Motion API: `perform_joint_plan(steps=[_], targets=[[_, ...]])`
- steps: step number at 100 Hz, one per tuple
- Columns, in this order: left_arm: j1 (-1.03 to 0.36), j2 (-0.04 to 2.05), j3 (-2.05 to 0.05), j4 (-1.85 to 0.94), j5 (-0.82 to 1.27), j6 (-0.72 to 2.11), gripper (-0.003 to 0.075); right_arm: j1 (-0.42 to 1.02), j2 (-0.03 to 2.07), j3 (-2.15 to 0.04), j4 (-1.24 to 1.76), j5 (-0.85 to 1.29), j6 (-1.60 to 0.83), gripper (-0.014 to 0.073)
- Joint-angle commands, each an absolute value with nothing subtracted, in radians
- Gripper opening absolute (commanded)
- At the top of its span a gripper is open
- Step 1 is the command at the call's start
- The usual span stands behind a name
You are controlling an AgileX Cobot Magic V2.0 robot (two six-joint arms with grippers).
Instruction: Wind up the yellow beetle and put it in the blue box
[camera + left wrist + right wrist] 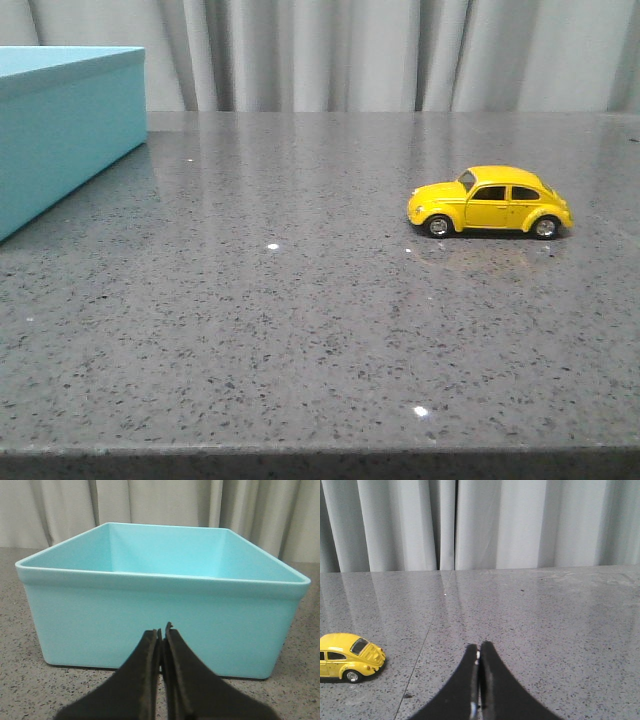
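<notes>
You've done nothing yet: yellow beetle (pixel 489 201) sits untouched on the worktop (pixel 300 320), well apart from the blue box (pixel 62 125), left gripper (pixel 162 631) and right gripper (pixel 479 647) fingers both pressed together, empty.

A speckled grey stone tabletop (pixel 300 330) fronts pale pleated curtains (pixel 380 55).

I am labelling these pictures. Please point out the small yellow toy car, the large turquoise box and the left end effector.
small yellow toy car (pixel 489 202): front view, side door.
large turquoise box (pixel 160 607): left wrist view, near wall.
left end effector (pixel 162 631): left wrist view, between closed fingertips.
</notes>
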State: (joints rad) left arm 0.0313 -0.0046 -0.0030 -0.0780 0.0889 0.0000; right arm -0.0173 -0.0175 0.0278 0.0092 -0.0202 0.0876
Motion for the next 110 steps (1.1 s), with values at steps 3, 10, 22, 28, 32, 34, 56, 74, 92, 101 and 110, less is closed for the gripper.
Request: perform_joint_plan(steps=[3,10,22,28,32,34,56,74,92,101,110], targets=[[0.034,-0.038,0.04,-0.08,0.013,-0.008,-0.002,-0.016,-0.03,0.008,0.008,-0.099,0.081,-0.0035],[0.034,-0.038,0.04,-0.08,0.013,-0.008,-0.002,-0.016,-0.03,0.008,0.008,-0.099,0.081,-0.0035],[0.034,-0.038,0.04,-0.08,0.013,-0.008,-0.002,-0.016,-0.03,0.008,0.008,-0.099,0.081,-0.0035],[0.034,-0.038,0.04,-0.08,0.013,-0.008,-0.002,-0.016,-0.03,0.008,0.008,-0.099,0.081,-0.0035],[0.034,-0.038,0.04,-0.08,0.013,-0.008,-0.002,-0.016,-0.03,0.008,0.008,-0.099,0.081,-0.0035],[0.034,-0.038,0.04,-0.08,0.013,-0.008,-0.002,-0.016,-0.03,0.008,0.008,-0.099,0.081,-0.0035],[0.034,-0.038,0.04,-0.08,0.0,-0.008,-0.002,-0.016,-0.03,0.008,0.008,-0.101,0.081,-0.0035],[0.034,-0.038,0.04,-0.083,-0.07,-0.008,-0.002,-0.016,-0.03,0.008,0.008,-0.108,0.081,-0.0035],[0.034,-0.038,0.036,-0.087,-0.101,-0.008,-0.002,-0.017,-0.03,0.006,0.008,-0.119,0.081,-0.0035],[0.034,-0.036,0.023,-0.126,-0.085,-0.008,-0.0019,-0.017,-0.029,-0.003,0.011,-0.104,0.081,-0.0035],[0.034,-0.036,0.0,-0.128,-0.082,-0.008,-0.0003,-0.017,-0.02,-0.04,0.011,-0.041,0.081,-0.003]])
